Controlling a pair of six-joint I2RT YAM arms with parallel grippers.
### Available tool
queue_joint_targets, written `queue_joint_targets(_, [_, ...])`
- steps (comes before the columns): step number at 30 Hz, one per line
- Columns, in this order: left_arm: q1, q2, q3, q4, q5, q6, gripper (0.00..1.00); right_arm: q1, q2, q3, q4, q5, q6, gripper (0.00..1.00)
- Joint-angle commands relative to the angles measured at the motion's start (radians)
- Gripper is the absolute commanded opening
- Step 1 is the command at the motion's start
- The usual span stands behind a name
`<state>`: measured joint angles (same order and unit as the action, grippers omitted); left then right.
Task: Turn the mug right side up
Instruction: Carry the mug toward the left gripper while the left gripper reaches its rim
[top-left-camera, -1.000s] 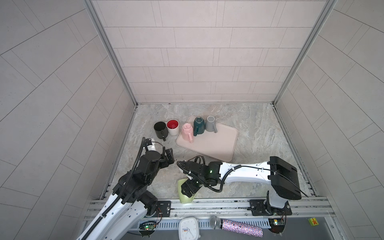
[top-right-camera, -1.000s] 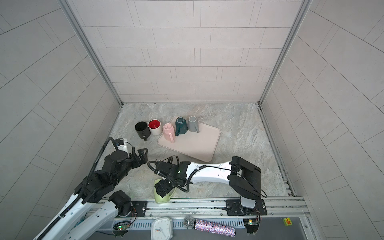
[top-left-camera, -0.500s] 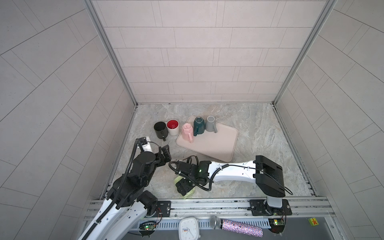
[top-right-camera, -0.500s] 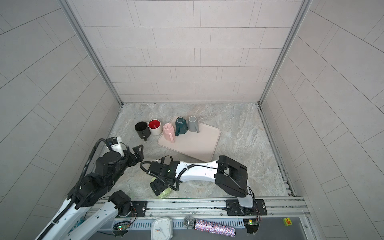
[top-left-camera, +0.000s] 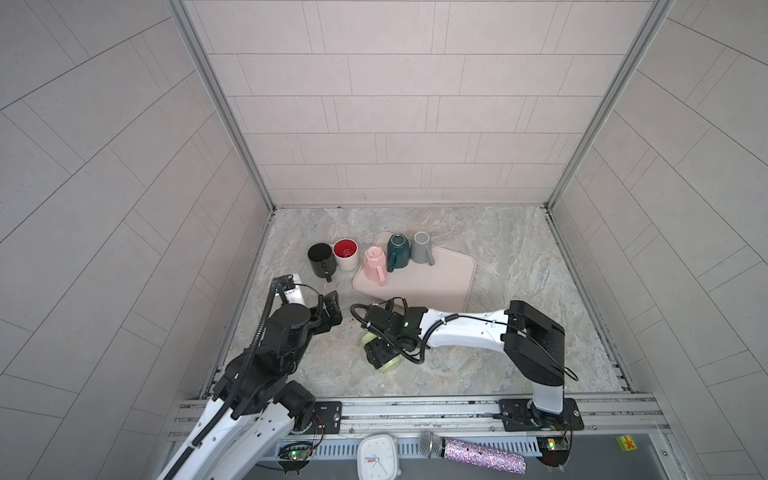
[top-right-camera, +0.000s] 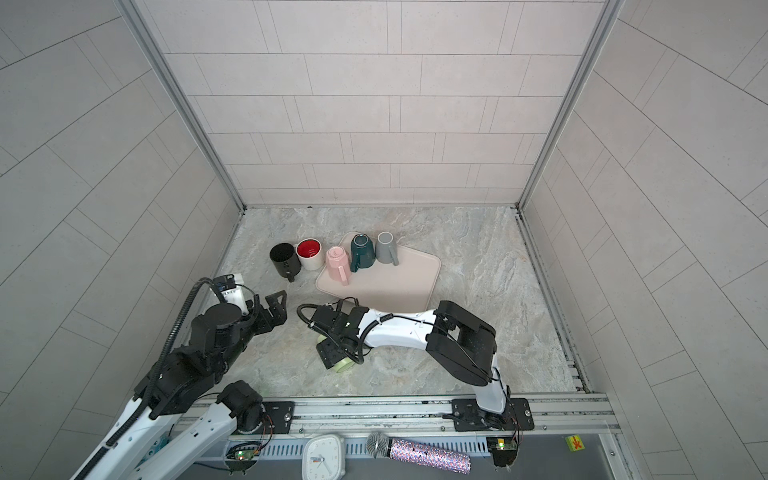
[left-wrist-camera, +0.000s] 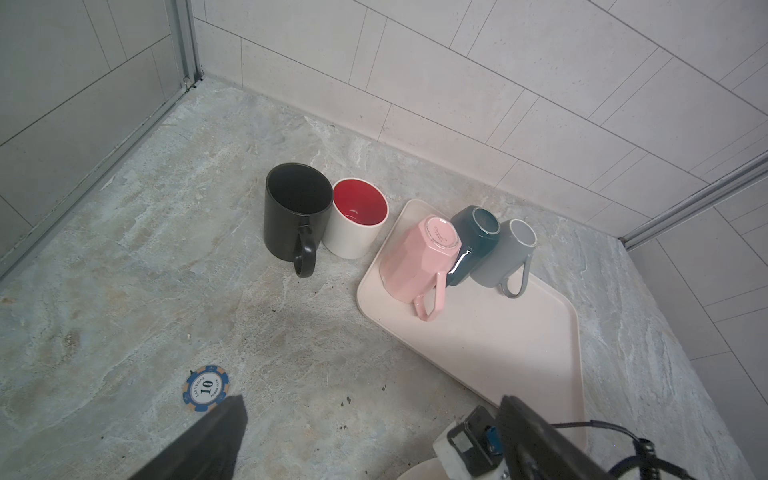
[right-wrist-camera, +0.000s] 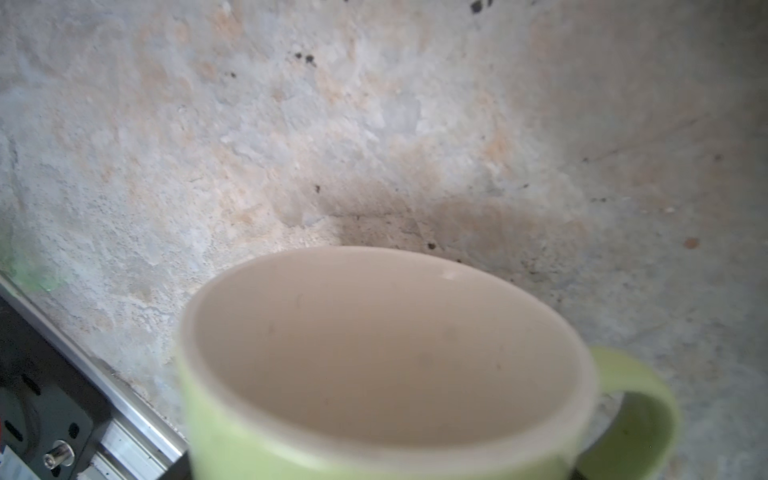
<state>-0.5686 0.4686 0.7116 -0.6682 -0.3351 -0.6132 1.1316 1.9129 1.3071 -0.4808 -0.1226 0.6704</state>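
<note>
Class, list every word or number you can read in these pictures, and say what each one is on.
"10": on the blue poker chip; its ring lettering is too small to read.
Base of the pink mug: a faint script mark, unreadable.
Face of the clock: numerals too blurred to read.

Looking like a robotics lab cell: 2 arm bases (top-left-camera: 540, 413) sitting on an alu rail (top-left-camera: 415, 409), tiled panels (top-left-camera: 395, 124) boxing in stone-look floor (top-left-camera: 519, 257) behind the rail, clock (top-left-camera: 379, 457) & mic (top-left-camera: 473, 455) lying in front of it.
</note>
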Motion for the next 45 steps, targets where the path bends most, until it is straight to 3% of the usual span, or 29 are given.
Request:
queue_joint_targets(1, [0.007,0.015,-0.019,0.007,0.015,0.009,1.00,-0.022,-0.062,-0.050,0.050,0.035,-0.034,0.75])
queue_joint_targets(17, [0.029,0.137,-0.078,0.059,0.162,-0.054,1.00,-0.087,-0.291,-0.311,0.470,-0.034,-0.271,0.68])
queue_joint_targets(24, [0.036,0.216,-0.065,0.099,0.342,0.005,1.00,-0.096,-0.407,-0.503,0.827,-0.053,-0.391,0.71])
queue_joint_targets(29, [0.042,0.290,-0.026,0.108,0.511,0.049,1.00,-0.116,-0.466,-0.562,0.910,-0.062,-0.439,0.74])
queue_joint_targets(36, [0.042,0.391,0.023,0.108,0.676,0.095,0.91,-0.116,-0.503,-0.614,0.987,-0.034,-0.552,0.77])
queue_joint_targets(45, [0.042,0.506,0.055,0.164,0.690,0.125,0.69,-0.113,-0.507,-0.627,1.043,-0.039,-0.587,0.78])
